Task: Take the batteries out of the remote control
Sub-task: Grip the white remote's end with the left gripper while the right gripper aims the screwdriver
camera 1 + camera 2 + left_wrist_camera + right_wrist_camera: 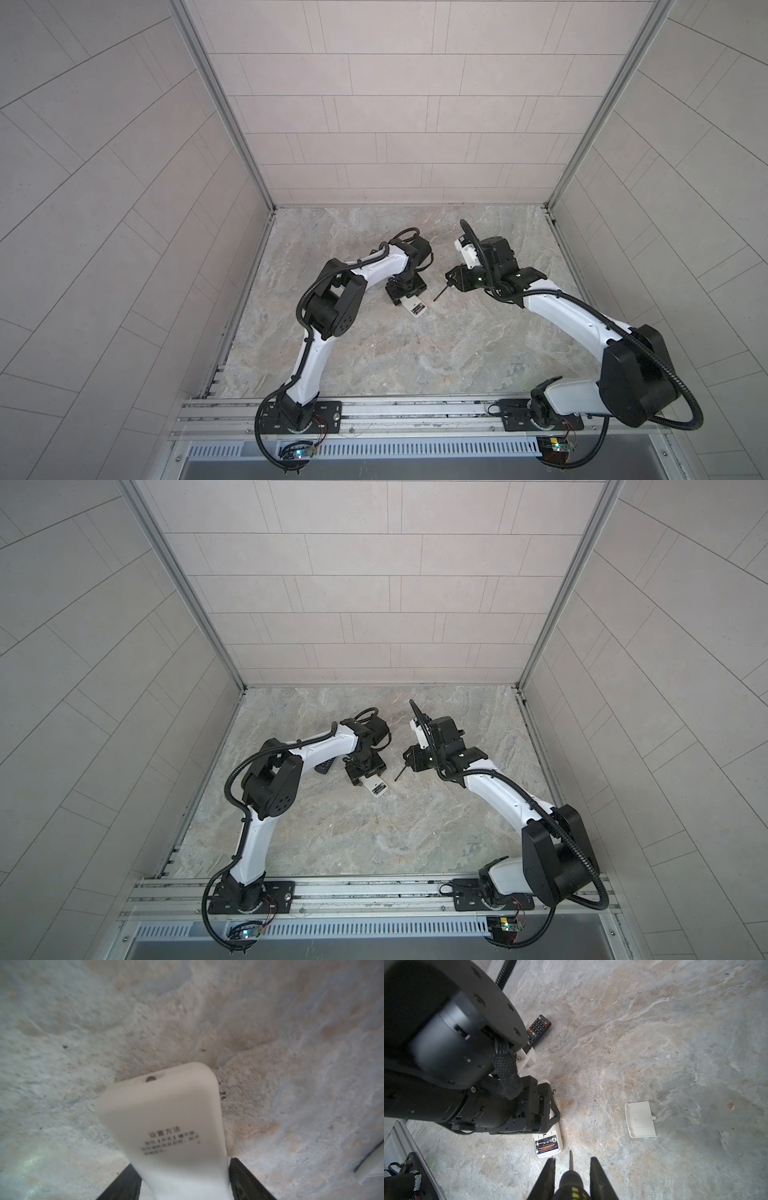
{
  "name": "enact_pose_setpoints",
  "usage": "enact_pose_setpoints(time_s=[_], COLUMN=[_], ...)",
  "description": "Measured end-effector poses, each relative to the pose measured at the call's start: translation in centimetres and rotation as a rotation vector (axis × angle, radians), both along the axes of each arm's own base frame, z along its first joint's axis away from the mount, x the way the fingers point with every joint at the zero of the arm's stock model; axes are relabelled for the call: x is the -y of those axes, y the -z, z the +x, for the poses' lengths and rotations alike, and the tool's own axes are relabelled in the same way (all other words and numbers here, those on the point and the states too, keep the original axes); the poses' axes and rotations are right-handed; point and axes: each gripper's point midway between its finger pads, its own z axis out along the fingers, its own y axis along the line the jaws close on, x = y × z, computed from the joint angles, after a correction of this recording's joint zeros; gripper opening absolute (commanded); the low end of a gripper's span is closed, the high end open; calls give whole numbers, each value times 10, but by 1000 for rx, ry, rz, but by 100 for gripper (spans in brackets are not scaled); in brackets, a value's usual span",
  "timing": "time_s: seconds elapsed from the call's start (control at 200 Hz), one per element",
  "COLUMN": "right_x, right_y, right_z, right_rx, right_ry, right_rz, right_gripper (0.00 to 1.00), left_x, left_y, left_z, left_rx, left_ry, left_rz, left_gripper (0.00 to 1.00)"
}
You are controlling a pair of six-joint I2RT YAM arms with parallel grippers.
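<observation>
The white remote control [166, 1109] lies back up on the stone floor, seen in both top views [417, 310] [377, 790]. Its end compartment is uncovered, and two batteries [546, 1144] lie side by side in it, black with copper print. My left gripper [182, 1161] straddles the remote's middle with a fingertip against each long side [405, 291]. My right gripper [572, 1159] is shut on a black-and-yellow screwdriver [571, 1184]. Its metal tip points at the floor just beside the compartment, a short way off [441, 293].
A white battery cover [640, 1119] lies inside up on the floor to one side of the screwdriver. A black remote [539, 1027] [324, 767] rests beyond the left arm. Tiled walls close three sides, and a metal rail [415, 409] runs along the front.
</observation>
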Motion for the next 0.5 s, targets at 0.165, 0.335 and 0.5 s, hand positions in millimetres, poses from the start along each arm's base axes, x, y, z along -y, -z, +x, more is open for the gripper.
enact_pose_setpoints(time_s=[0.165, 0.335, 0.5], right_x=[-1, -1, -2], right_y=[6, 5, 4], right_z=[1, 3, 4], right_rx=[-14, -11, -8], right_ry=[1, 4, 8], right_rz=[-4, 1, 7], right_gripper=[18, 18, 18], left_x=[1, 1, 2], left_y=[1, 1, 1], left_z=[1, 0, 1], left_rx=[-8, -11, -6], left_ry=[23, 36, 38], left_rz=[-19, -25, -29], left_gripper=[57, 56, 62])
